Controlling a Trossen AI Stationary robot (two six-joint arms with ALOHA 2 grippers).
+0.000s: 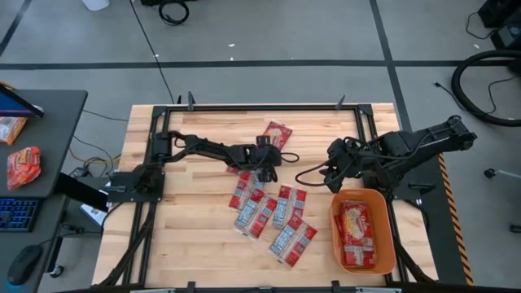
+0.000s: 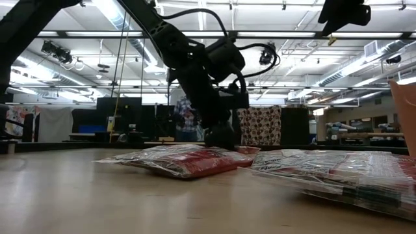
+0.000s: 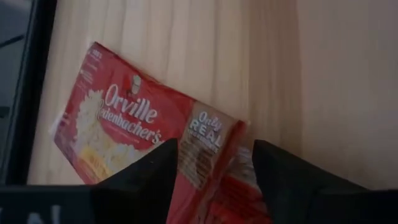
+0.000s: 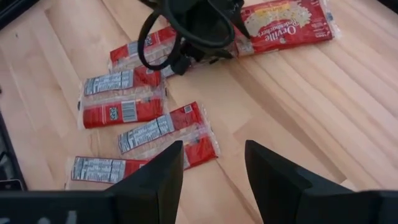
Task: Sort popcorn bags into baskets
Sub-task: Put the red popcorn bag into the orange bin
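Left claw [image 1: 262, 167]: lowered onto the far end of the packet cluster at mid-table, fingers [image 3: 140, 180] apart, straddling a red popcorn packet [image 3: 208, 158] and closing on it. Its arm reaches in from the left mount, stretched low across the boards.

Right claw [image 1: 332, 173]: fingers [image 4: 155, 174] apart, empty, hanging above bare wood just left of the basket, aimed toward the cluster. Its arm folds in from the right mount.

Table [image 1: 195, 228]: pale wooden planks, black frame rails along the far and side edges.

Popcorn bags [image 1: 273, 216]: flat red packets with white-grey label panels, overlapping in a loose scatter from the table's middle toward its near edge.

Large popcorn bag [image 1: 277, 133]: red, pictures pale popcorn, lies alone just beyond the left claw, toward the far edge.

Basket [image 1: 389, 244]: orange tub at the near right corner, holding red packets [image 1: 356, 232] laid flat.

Side desk [image 1: 57, 122]: dark, left of the table, carrying an orange-red snack bag [image 1: 23, 165] and a keyboard [image 1: 16, 214].

Room: grey floor with seams and a coiled black cable [image 1: 172, 11]; in the low view, ceiling strip lights and dark screens far behind.
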